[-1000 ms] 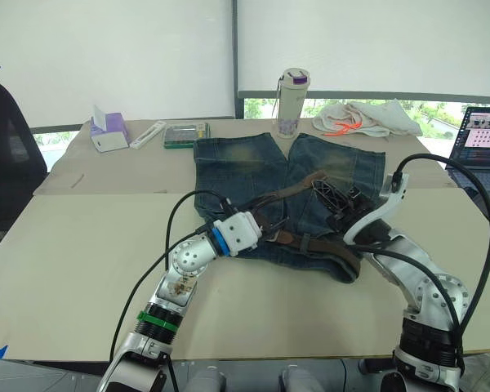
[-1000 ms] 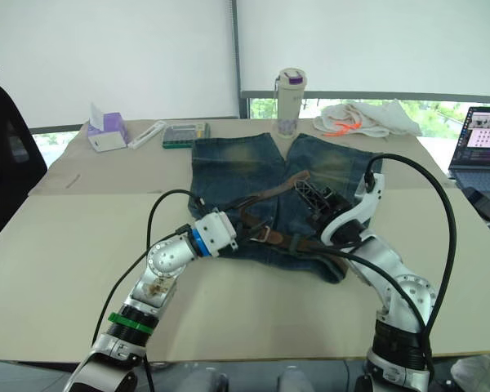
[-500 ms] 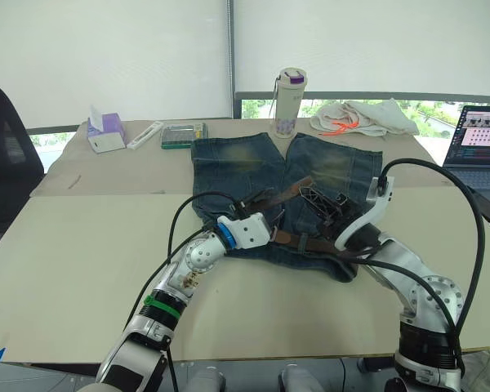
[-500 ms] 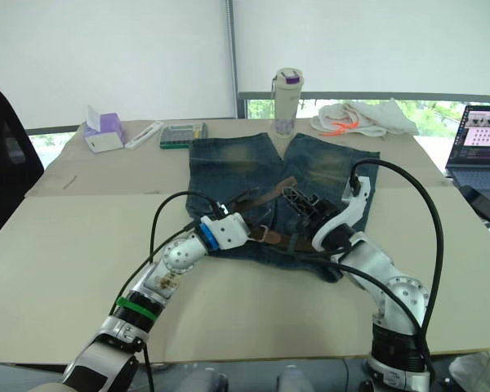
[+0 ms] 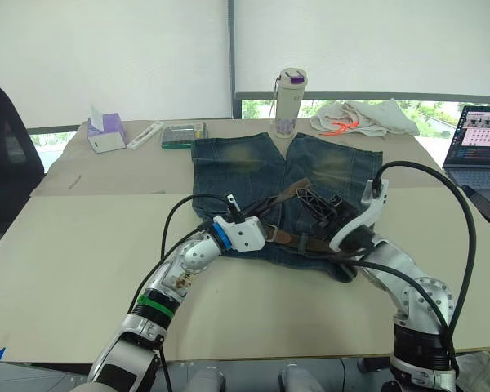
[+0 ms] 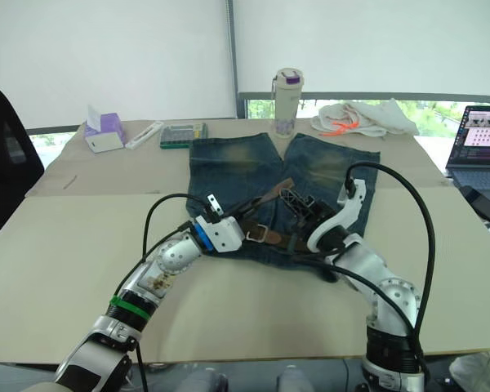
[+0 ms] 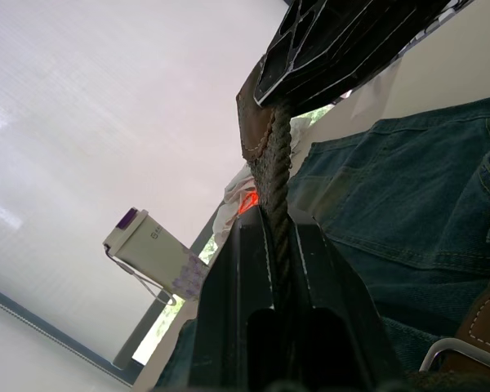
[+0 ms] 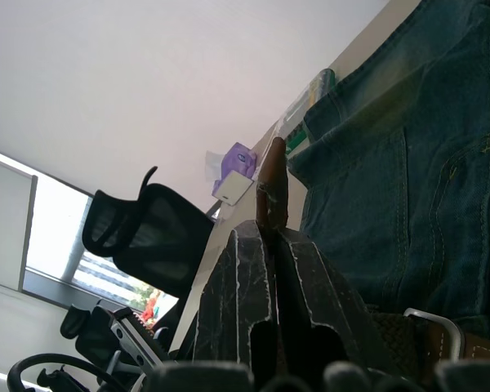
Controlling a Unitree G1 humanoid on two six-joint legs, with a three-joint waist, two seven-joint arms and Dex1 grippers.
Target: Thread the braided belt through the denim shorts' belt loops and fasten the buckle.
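**Both grippers pinching the belt over the shorts**

Compared to half a second ago, the left gripper (image 5: pixel 261 214) has pulled back a touch toward the near-left corner of the shorts, and the right gripper (image 5: pixel 310 198) has slid a bit left over the middle of them, so the two sit about as far apart as before.

Braided belt (image 5: pixel 310 242) lies along the waistband of the denim shorts (image 5: pixel 237 159), which are spread flat on the table (image 5: pixel 73 245) with the waistband on the near side and the legs pointing to the far edge. Its free end (image 5: pixel 292 189) rises off the denim toward the right gripper. The silver buckle (image 6: pixel 256 234) sits on the waistband just beside the left gripper. From the left wrist view the left fingers (image 7: pixel 237 302) are clamped narrow on the braided strap. From the right wrist view the right fingers (image 8: pixel 237 302) are closed on the brown leather tip of the belt.

Further back on the table: a tumbler (image 5: pixel 291 102) with a purple lid, a white cloth (image 5: pixel 363 117) with orange cord, a tissue box (image 5: pixel 104 132), a small tin (image 5: pixel 180 134), and a laptop (image 5: pixel 482 147) at the far right. A black chair (image 5: pixel 4 155) stands on the left.
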